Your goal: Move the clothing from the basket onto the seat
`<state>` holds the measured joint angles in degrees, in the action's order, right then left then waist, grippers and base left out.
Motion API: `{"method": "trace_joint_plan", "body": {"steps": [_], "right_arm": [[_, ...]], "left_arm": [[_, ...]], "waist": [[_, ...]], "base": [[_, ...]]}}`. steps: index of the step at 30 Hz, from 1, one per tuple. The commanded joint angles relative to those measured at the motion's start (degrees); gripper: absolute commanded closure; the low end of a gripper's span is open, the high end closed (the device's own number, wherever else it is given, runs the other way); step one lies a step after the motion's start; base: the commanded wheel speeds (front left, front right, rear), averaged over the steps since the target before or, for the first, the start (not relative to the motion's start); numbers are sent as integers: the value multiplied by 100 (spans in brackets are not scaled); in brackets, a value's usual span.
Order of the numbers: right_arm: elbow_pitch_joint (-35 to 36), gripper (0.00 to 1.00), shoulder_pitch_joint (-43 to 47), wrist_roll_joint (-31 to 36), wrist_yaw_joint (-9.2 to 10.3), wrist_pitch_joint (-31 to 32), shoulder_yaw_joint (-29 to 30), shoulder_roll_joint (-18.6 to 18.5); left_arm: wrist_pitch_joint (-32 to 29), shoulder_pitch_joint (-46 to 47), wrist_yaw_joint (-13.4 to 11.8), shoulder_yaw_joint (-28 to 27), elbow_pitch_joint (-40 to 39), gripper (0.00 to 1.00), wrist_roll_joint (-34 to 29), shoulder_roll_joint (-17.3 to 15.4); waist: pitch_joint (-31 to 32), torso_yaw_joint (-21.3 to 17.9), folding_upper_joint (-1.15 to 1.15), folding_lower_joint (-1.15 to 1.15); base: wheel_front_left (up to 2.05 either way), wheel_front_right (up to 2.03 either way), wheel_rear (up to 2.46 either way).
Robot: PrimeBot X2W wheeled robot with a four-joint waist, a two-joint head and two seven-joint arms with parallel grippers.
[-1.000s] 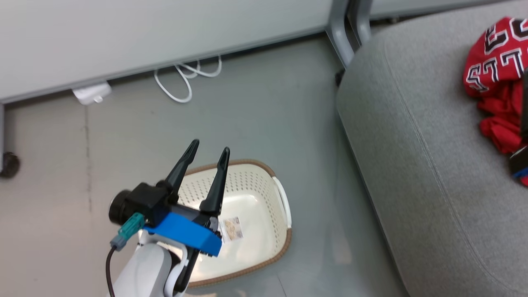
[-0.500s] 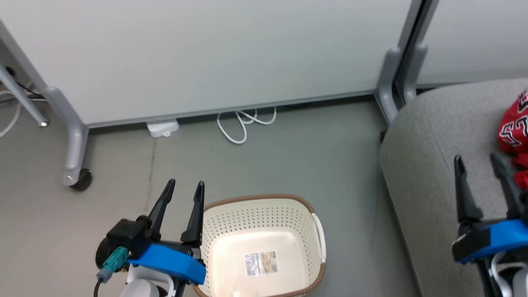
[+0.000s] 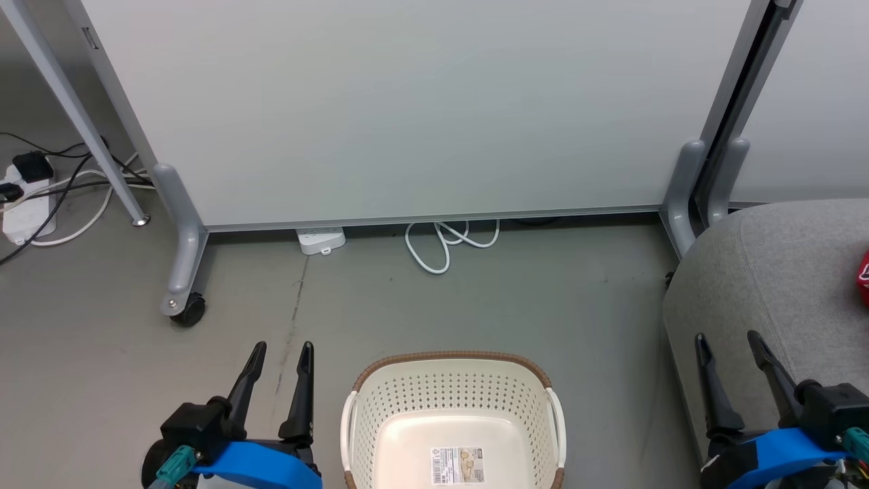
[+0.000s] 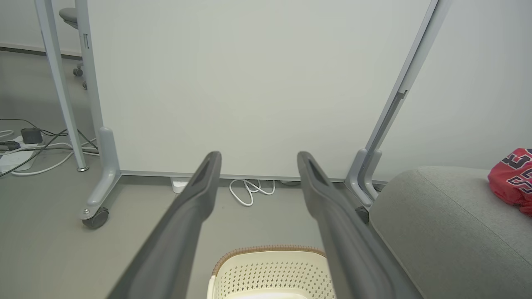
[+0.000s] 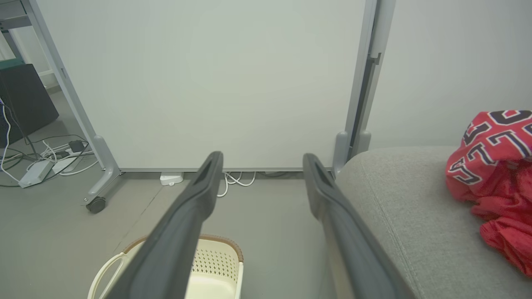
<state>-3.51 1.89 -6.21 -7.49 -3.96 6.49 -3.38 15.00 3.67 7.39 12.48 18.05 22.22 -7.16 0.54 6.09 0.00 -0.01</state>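
Now both arms sit low, one on either side of the basket, and neither carries anything. The left gripper (image 3: 282, 348) has its two fingers parted, with only floor between them. The right gripper (image 3: 726, 337) is parted about as much, and its fingers lie over the left edge of the seat (image 3: 767, 272). Empty, spread fingers suit this point, I judge, because nothing seems left to lift. The basket (image 3: 451, 356) between the arms shows a bare cream bottom with just a paper label (image 3: 459, 465) stuck to it, though its near end runs off the head view.

The clothing (image 5: 494, 166) lies in a crumpled red heap on the seat, off to the right. The lettered jersey is bunched above the plainer red fabric, resting on the cushion and well apart from the basket. That placement is what the task asks for, so the job looks finished.

Both pairs of fingers point forward at the pale partition panel (image 3: 407, 102), which reads as a resting pose, not a reach. A white cable (image 3: 448, 241) coils at the panel's foot, well clear of both arms.
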Motion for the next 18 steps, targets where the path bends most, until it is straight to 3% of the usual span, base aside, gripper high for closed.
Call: {"method": "trace_joint_plan", "body": {"steps": [1,18], "right_arm": [[-37,0,87,-35,-1,-43,-1,27],[-257,0,-112,-98,-1,-153,-110,52]], "left_arm": [[27,-55,17,-21,0,0,-26,8],[27,-136,17,-47,86,0,-22,48]], "waist": [[17,24,0,1],[34,80,0,1]], "base": [[0,0,0],[0,0,0]]}}
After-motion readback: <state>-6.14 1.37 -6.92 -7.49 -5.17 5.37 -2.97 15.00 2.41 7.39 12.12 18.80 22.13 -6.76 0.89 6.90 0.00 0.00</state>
